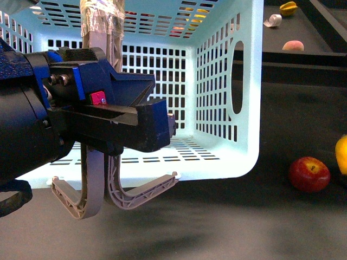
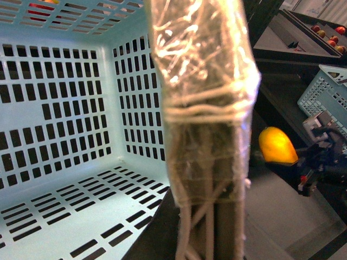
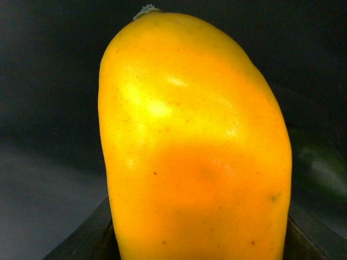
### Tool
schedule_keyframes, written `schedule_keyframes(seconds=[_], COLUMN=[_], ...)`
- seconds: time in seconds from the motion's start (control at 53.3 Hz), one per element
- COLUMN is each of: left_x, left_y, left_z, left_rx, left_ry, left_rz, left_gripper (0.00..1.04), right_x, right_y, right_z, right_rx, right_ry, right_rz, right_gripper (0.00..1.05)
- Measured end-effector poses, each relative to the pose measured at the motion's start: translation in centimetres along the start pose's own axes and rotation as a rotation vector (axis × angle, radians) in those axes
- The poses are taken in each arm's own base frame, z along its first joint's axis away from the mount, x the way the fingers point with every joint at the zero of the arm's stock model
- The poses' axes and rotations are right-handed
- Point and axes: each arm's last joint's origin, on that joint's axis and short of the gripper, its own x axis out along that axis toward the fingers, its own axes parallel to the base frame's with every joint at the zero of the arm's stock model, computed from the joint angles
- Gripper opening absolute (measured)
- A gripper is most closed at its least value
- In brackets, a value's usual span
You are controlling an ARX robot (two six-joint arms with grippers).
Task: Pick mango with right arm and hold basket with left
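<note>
Here the basket [image 1: 252, 81] stands upright, the mango [image 3: 195, 141] outside it.

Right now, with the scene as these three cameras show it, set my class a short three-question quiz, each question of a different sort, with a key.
1. True or false: the red apple lies inside the basket.
2. Which fruit fills the right wrist view? A) mango B) apple C) star fruit
3. Which part of the basket runs between the fingers of the left gripper?

Key: 1. False: it lies on the dark table, outside the basket and to its right. 2. A. 3. The grey-brown handles.
</note>
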Motion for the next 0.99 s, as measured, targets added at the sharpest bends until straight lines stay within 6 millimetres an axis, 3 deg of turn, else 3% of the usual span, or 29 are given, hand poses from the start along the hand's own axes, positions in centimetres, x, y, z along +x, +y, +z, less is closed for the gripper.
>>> schedule_keyframes(seconds=[0.394, 0.619, 0.807, 0.994], left_x=[0.0, 0.0, 0.0, 0.0], left_y=[0.0, 0.0, 0.0, 0.0], left_z=[0.0, 0.0, 0.0, 0.0], left_rx=[0.000, 0.000, 0.000, 0.000], left_ry=[0.000, 0.000, 0.000, 0.000], left_rz=[0.000, 0.000, 0.000, 0.000], left_gripper=[0.08, 0.08, 0.08, 0.08], right_x=[-6.7, -9.5, -9.9, -8.8], right_y=[4.9, 9.4, 13.6, 16.2], right_z=[7.6, 11.6, 14.4, 15.0], right_rx=[0.040, -0.011, -0.074, -0.101], right_ry=[-0.234, -0.331, -0.383, -0.374], right_rz=[0.102, 0.202, 0.285, 0.313], right_gripper=[0.58, 0.58, 0.58, 0.58])
